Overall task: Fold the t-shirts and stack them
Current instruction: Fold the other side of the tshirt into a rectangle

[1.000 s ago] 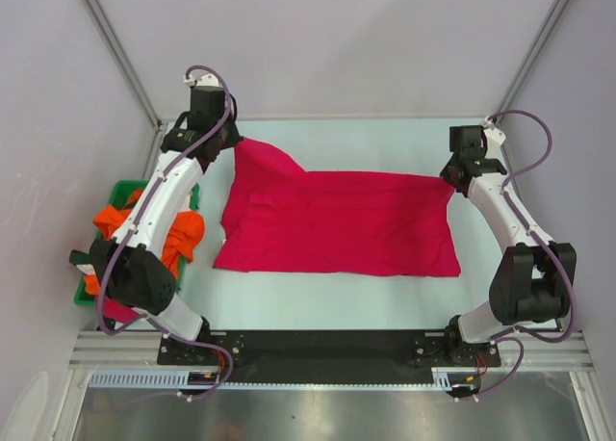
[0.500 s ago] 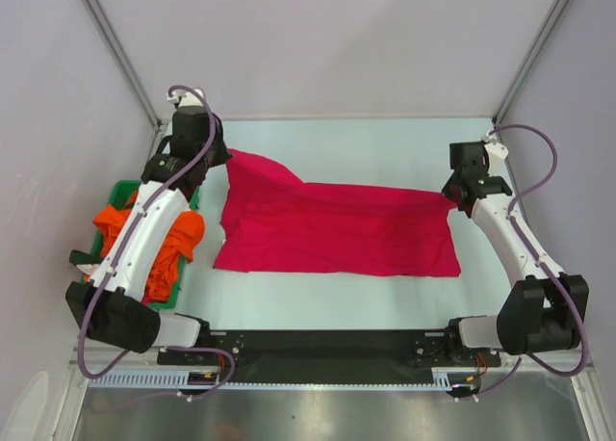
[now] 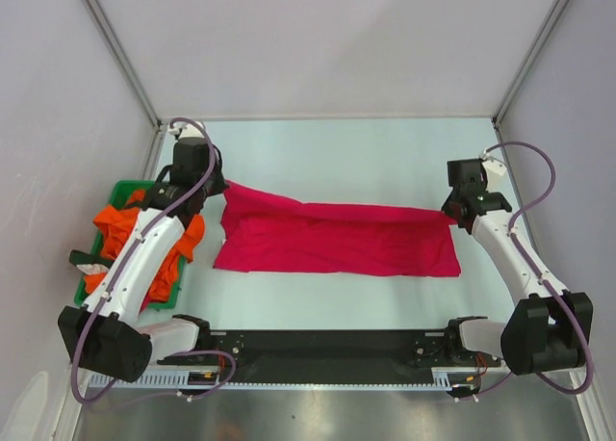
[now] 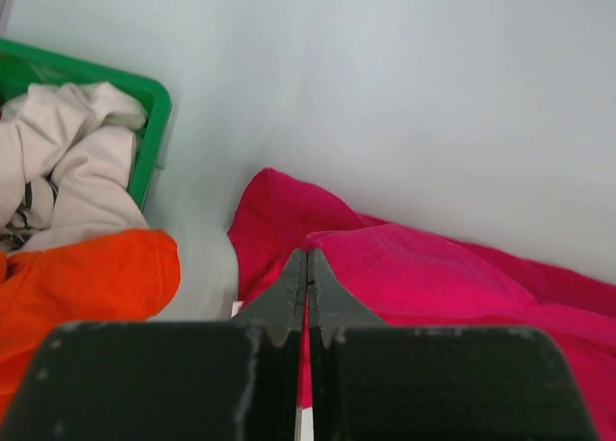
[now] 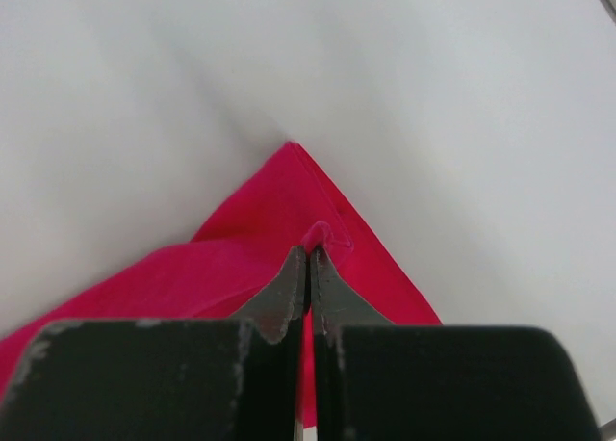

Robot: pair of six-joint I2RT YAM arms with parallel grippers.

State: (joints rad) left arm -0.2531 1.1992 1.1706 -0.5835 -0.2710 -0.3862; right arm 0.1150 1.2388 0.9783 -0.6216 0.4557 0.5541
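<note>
Left gripper (image 4: 308,268): jaws pressed together, pinching the far-left corner of the crimson t-shirt (image 3: 337,241).
Right gripper (image 5: 310,256): jaws pressed together, nipping a nub of the same shirt's far-right corner.
Shirt position: spread across the table (image 3: 385,152) between both arms, far corners held up, near edge flat.
Orange t-shirts (image 3: 115,221): heaped in the green tray (image 3: 117,187), left of the crimson t-shirt.

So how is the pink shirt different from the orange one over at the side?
Colour: the pink shirt is crimson, the orange shirt bright orange. Pose: the pink shirt is stretched wide across the table; the orange shirt lies crumpled in the green tray, spilling over its edge. Handling: the left gripper and right gripper are each shut on a far corner of the pink shirt; nothing holds the orange shirt. Both are soft cloth.
</note>
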